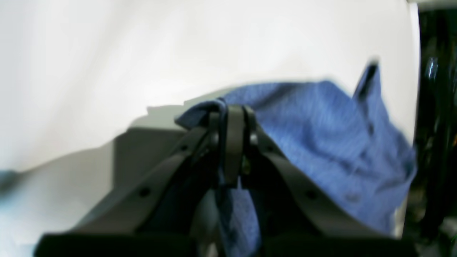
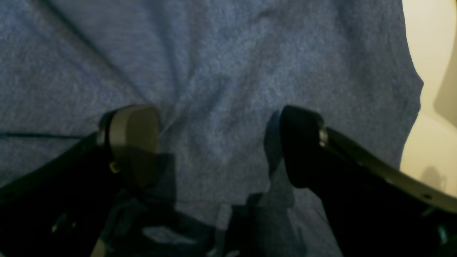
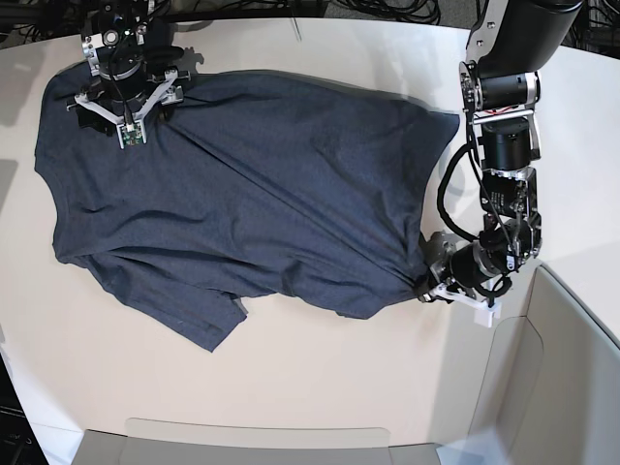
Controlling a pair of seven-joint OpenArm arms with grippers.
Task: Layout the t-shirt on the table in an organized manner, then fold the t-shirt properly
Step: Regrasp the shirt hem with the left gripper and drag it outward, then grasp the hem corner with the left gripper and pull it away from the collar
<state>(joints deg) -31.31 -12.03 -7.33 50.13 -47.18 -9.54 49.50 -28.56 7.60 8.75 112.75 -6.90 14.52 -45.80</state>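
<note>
Left wrist: left gripper (image 1: 234, 117) clamped on a bunched t-shirt (image 1: 321, 135) edge over the off-white table (image 1: 178, 46), right wrist: right gripper (image 2: 217, 142) spread wide above creased heathered blue cloth, base: shirt mostly spread flat, lower hem rumpled.

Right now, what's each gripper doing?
Left gripper: closed, pinching the t-shirt edge.
Right gripper: open over the t-shirt, holding nothing.
</note>
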